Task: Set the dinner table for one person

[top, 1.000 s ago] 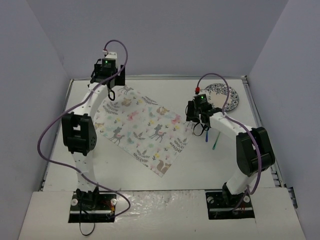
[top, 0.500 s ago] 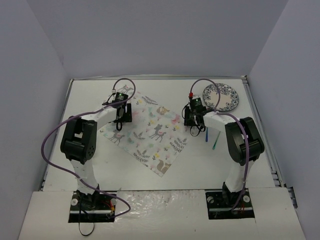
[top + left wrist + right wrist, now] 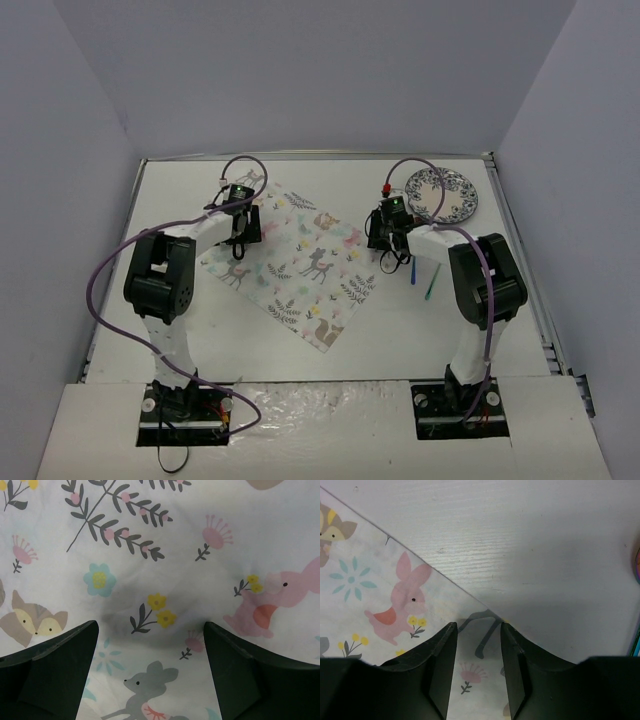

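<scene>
The dinner table [image 3: 330, 375] is a white top, with a square animal-and-leaf printed cloth [image 3: 300, 255] lying on it cornerwise. My left gripper [image 3: 243, 230] is low over the cloth's left part. In the left wrist view the left gripper [image 3: 151, 627] stands wide open, with only flat cloth [image 3: 150, 555] between its fingers. My right gripper [image 3: 392, 242] is at the cloth's right corner. In the right wrist view the right gripper [image 3: 478, 627] has its jaws set narrowly apart over the cloth [image 3: 370, 595] just inside its edge, and bare table [image 3: 530, 540] lies beyond. The cloth there looks flat, not pinched.
A blue-patterned plate [image 3: 443, 193] sits at the far right of the table. A blue utensil [image 3: 413, 270] and a green utensil [image 3: 432, 282] lie just right of the right gripper. Grey walls enclose the table on three sides.
My left arm has swung in from the cloth's far left corner and come down over the cloth. My right gripper has shifted slightly and its jaws have narrowed. The cloth lies about where it was.
</scene>
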You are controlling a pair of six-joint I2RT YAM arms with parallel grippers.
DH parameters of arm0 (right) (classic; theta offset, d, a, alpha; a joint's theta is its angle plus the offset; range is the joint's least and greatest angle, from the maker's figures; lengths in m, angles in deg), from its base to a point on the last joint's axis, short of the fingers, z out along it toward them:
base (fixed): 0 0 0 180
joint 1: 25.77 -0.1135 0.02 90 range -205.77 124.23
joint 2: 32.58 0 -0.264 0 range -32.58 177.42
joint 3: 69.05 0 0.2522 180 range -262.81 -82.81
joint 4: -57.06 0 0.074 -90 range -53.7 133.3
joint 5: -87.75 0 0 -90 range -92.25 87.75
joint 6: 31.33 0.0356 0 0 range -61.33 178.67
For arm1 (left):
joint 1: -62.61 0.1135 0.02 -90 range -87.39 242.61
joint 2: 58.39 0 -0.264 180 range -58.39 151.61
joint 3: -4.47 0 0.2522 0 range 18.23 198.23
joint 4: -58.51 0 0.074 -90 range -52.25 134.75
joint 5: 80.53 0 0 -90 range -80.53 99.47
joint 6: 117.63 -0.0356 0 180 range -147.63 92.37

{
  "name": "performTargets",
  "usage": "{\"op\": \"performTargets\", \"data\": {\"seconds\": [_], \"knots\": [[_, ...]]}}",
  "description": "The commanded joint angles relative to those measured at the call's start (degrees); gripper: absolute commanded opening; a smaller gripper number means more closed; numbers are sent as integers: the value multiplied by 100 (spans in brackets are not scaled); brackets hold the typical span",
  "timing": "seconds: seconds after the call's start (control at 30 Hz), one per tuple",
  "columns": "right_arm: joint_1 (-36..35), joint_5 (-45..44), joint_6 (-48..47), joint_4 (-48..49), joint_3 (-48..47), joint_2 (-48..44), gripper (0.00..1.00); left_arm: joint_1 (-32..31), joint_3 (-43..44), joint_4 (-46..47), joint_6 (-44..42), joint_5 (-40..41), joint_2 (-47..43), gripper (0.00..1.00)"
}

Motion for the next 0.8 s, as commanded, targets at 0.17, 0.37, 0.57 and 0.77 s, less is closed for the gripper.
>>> {"op": "performTargets", "data": {"seconds": [0.17, 0.37, 0.57, 0.77], "knots": [[63, -244, 129, -302, 50, -706, 40, 151, 469, -144, -119, 118, 62, 84], [90, -285, 291, -484, -162, -1506, 45, 116, 1135, -534, -371, -383, -348, 89], [466, -521, 667, -476, -129, -2532, 56, 46, 1767, -847, -544, -874, -1038, 97], [1323, -554, 646, -431, 55, -3205, 93, 54, 1295, -869, -848, -1091, -2297, 97]]}}
